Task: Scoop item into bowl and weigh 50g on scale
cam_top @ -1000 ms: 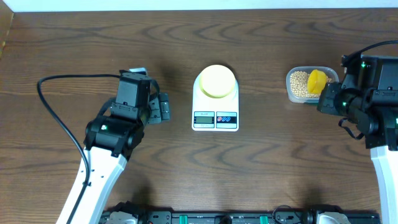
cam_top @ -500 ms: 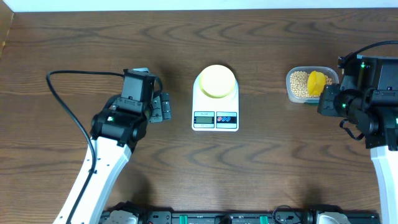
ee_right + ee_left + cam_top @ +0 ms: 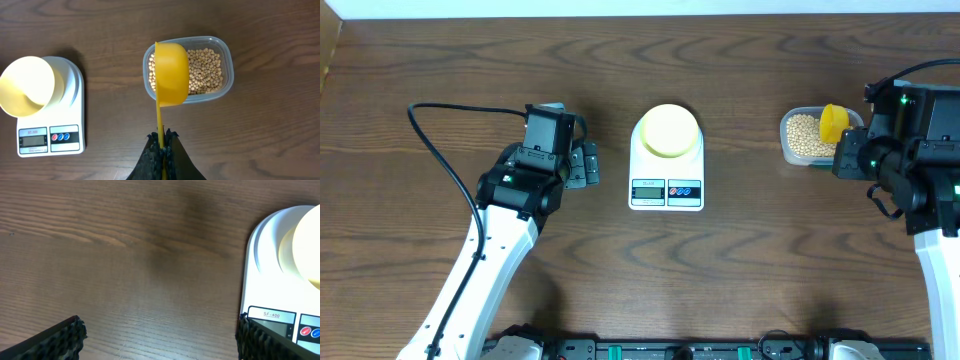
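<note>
Right claw (image 3: 161, 145): clamped tight on the thin handle of the yellow scoop (image 3: 171, 75). The scoop's cup sits straight ahead of the claw, over the left part of the clear tub (image 3: 200, 98). The beans (image 3: 207, 70) lie in the tub, ahead and slightly right of the claw. Cannot tell whether the cup carries any.

The scale (image 3: 75, 100) stands well off to this claw's left. The pale-yellow bowl (image 3: 27, 85) rests on its platform, at the end away from the display.

Left claw (image 3: 160, 342): fingers spread wide, holding nothing, well above the bare table (image 3: 125, 255). The scale is just ahead, off its right finger.
</note>
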Tool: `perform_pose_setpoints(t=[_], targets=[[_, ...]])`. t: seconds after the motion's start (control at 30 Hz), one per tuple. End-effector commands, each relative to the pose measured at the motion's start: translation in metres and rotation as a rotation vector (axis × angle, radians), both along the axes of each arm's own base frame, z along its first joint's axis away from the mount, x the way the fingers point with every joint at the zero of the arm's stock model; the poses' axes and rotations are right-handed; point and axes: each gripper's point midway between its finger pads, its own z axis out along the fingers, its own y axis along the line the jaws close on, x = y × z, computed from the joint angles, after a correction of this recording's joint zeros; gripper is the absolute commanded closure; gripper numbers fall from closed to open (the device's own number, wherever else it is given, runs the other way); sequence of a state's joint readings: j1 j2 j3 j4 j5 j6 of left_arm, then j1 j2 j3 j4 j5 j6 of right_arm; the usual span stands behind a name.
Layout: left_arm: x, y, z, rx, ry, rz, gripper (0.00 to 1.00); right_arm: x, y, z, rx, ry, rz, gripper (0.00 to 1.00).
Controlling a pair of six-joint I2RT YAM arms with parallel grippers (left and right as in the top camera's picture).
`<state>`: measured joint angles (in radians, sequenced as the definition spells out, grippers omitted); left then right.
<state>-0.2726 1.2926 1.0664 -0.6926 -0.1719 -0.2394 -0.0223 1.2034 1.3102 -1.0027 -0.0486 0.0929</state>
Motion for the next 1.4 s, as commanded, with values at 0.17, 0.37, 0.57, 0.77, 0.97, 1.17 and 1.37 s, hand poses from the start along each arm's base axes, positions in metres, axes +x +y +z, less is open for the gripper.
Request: perform_pose_setpoints(t=[0.17, 0.37, 0.57, 0.77, 0.97, 1.17, 1.37], targets=[[0.006, 0.003, 0.004, 0.004, -0.032, 0.024, 0.02, 0.003, -0.003, 0.007, -0.023, -0.021, 0.005, 0.99], [0.008, -0.037, 0.006, -0.187, -0.027, -0.104, 0.02, 0.009, -0.003, 0.012, -0.023, -0.054, 0.005, 0.99], [-0.011, -0.099, 0.019, -0.493, 0.035, -0.328, 0.02, 0.010, -0.003, 0.013, 0.016, -0.060, -0.041, 0.99], [-0.033, -0.133, 0.035, -0.692, 0.095, -0.476, 0.02, 0.005, -0.003, 0.009, 0.062, -0.031, -0.097, 0.98], [-0.050, -0.149, 0.047, -0.812, 0.140, -0.562, 0.02, 0.005, -0.003, 0.008, 0.106, -0.025, -0.150, 0.98], [-0.058, -0.153, 0.037, -0.777, 0.174, -0.559, 0.31, 0.003, -0.003, 0.007, 0.107, -0.017, -0.152, 0.98], [-0.075, -0.164, 0.015, -0.659, 0.255, -0.488, 0.75, 0.003, -0.003, 0.007, 0.107, -0.017, -0.152, 0.98]])
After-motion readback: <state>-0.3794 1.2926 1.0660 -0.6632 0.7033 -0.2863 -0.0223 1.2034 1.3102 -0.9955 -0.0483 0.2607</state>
